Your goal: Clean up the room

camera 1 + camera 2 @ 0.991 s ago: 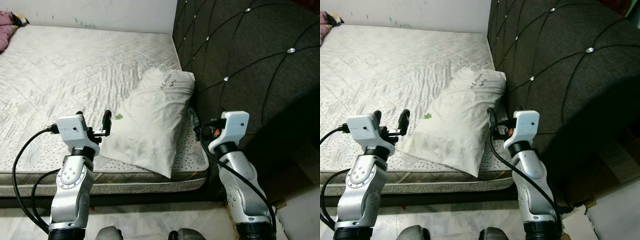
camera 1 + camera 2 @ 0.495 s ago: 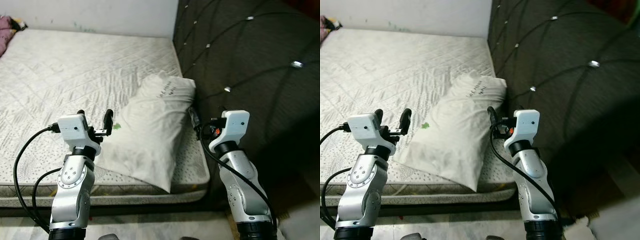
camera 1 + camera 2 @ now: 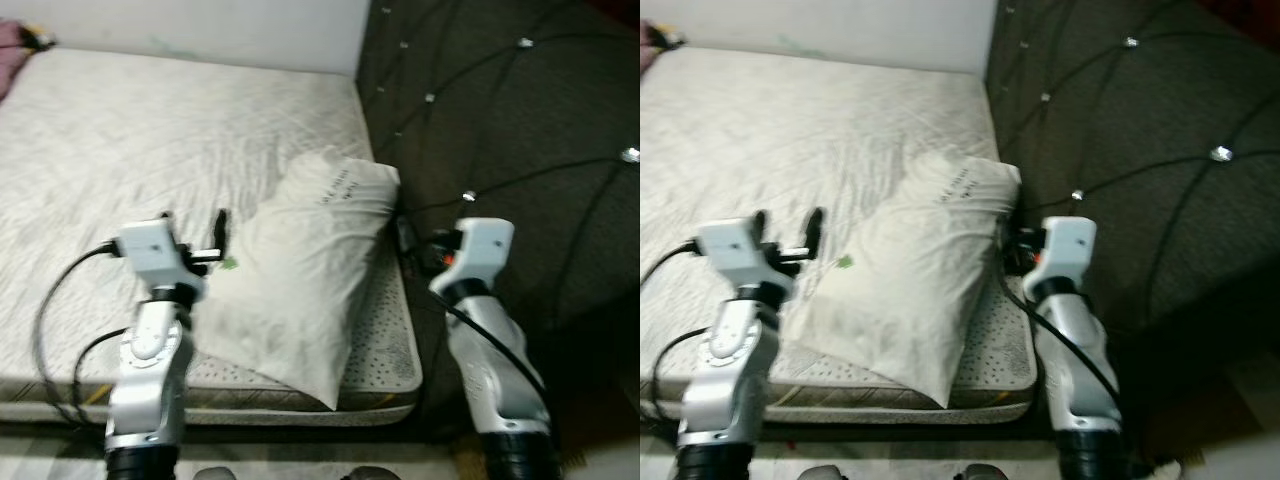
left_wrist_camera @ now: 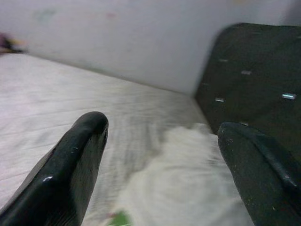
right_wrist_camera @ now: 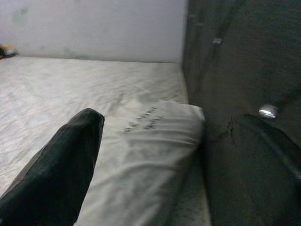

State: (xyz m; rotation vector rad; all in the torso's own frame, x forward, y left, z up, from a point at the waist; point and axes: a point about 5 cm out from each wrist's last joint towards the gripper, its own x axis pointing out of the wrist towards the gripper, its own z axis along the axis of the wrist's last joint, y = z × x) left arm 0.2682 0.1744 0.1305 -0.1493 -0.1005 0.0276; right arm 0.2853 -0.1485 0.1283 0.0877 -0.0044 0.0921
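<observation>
Currently a white pillow [image 3: 300, 275] is seen lying on the bare quilted mattress [image 3: 120, 150], at the corner nearest the dark tufted headboard [image 3: 520, 130], its upper end close against the headboard and its lower corner reaching the mattress edge. Handwritten dark lettering is visible near the pillow's top (too blurred to be read), and a small green mark [image 3: 230, 264] sits on its left side. The left gripper [image 3: 192, 232] is held above the mattress just left of the pillow, fingers spread apart with nothing between them. The right gripper [image 5: 155, 155] is raised at the pillow's right edge, between pillow and headboard, fingers likewise apart and holding nothing. A white wall [image 4: 117, 37] is seen behind the bed.
</observation>
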